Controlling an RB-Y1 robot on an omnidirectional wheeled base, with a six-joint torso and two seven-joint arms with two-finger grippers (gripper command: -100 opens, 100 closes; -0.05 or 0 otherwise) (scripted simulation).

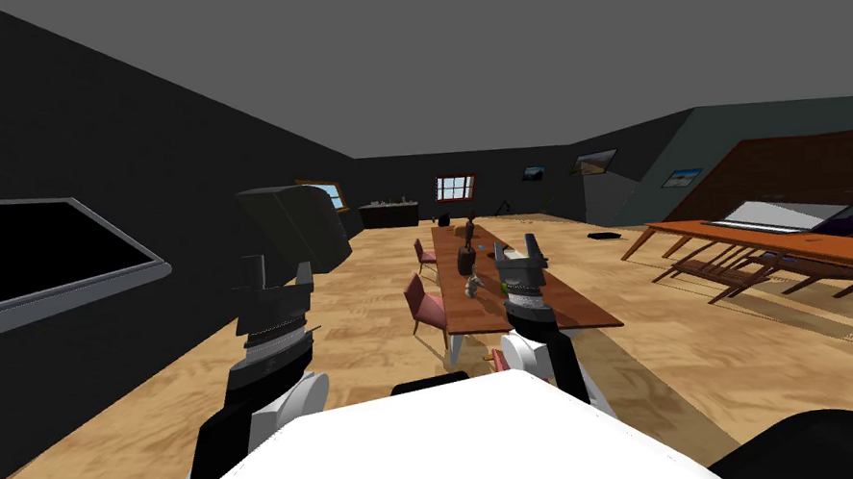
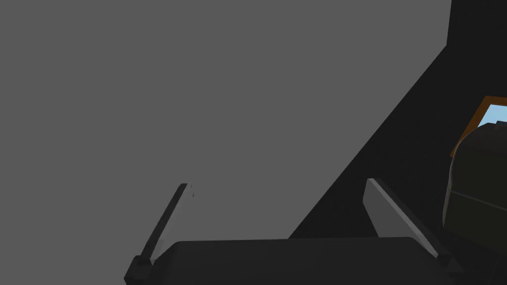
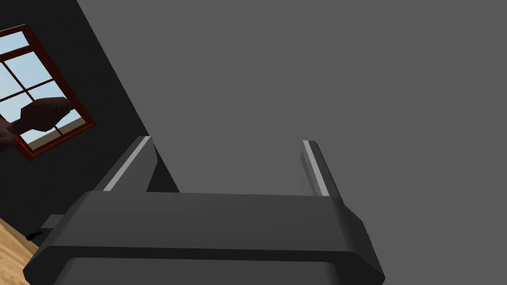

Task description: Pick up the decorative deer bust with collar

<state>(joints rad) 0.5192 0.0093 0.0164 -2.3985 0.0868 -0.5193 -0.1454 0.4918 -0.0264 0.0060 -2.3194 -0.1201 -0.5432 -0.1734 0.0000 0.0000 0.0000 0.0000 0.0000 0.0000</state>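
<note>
Before you, a long reddish-brown table (image 1: 573, 303) of smooth wood stands on a matt, pale wood-grain floor (image 1: 140, 411).

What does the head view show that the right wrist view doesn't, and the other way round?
Head view adds: the long brown table with pink chairs, a dark brown figure on it, and the left gripper. Right wrist view adds: a brown rounded shape before the window, which I cannot identify. Both: the open right gripper, the red-framed window, wood floor.
</note>
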